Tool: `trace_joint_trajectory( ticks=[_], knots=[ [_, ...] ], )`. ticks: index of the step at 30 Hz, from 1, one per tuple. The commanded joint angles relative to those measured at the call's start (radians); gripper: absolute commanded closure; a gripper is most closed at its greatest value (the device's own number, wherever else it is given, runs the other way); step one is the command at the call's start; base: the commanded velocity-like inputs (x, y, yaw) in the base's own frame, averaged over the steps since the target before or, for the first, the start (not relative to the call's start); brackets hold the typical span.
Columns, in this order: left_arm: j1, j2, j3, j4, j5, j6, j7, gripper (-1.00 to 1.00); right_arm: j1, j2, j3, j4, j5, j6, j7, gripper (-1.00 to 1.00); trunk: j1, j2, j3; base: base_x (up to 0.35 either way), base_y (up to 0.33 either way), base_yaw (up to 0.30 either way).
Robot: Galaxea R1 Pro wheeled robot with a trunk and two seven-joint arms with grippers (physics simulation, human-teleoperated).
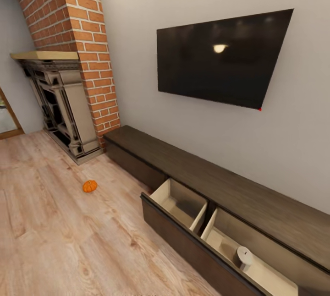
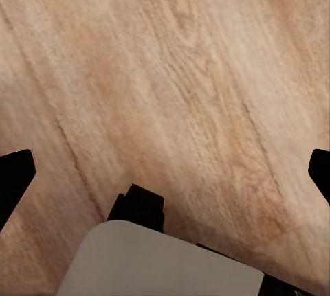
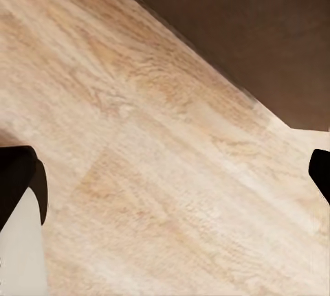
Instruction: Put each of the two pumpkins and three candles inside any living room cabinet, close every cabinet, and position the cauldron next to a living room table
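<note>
Along the grey wall: wood floor point(image 1: 59, 241); brick chimney point(image 1: 78, 35) with grey fireplace point(image 1: 62, 103); wall television point(image 1: 220, 57); long dark cabinet point(image 1: 220, 181), drawer pulled out, two beige compartments. One candle point(image 1: 244, 257) upright in the right compartment. One pumpkin point(image 1: 90, 186) on the floor, near the fireplace. Left gripper point(image 2: 165, 172) and right gripper point(image 3: 172, 179): fingers spread wide, nothing held, floor beneath.

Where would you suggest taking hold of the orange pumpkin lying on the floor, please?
Probably from above, across its round sides. The pumpkin sits squat on the open wooden floor, apart from the fireplace and cabinet, so nothing blocks a top approach. Its stem looks too small to hold.
</note>
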Motion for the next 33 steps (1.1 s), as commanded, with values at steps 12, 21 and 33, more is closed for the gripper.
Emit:
trace_joint_trajectory(
  ticks=[12,21,33],
  knots=[
    [-0.001,0.002,-0.008,0.0,0.009,-0.003,0.002,-1.0,0.0,0.0,0.008,0.0,-0.008,-0.003,-0.003,-1.0,0.0,0.0,-0.011,0.0,0.0,0.26],
    [-0.001,0.001,-0.008,0.0,0.009,-0.003,0.003,-1.0,0.0,0.0,0.009,0.0,-0.008,-0.004,-0.003,-1.0,0.0,0.0,-0.018,0.0,0.0,0.26],
    [-0.001,-0.001,-0.015,0.0,-0.004,-0.002,0.013,-1.0,0.0,0.001,0.009,0.0,-0.008,-0.003,-0.003,-1.0,0.0,0.0,-0.028,0.0,0.0,0.26]
  ],
)
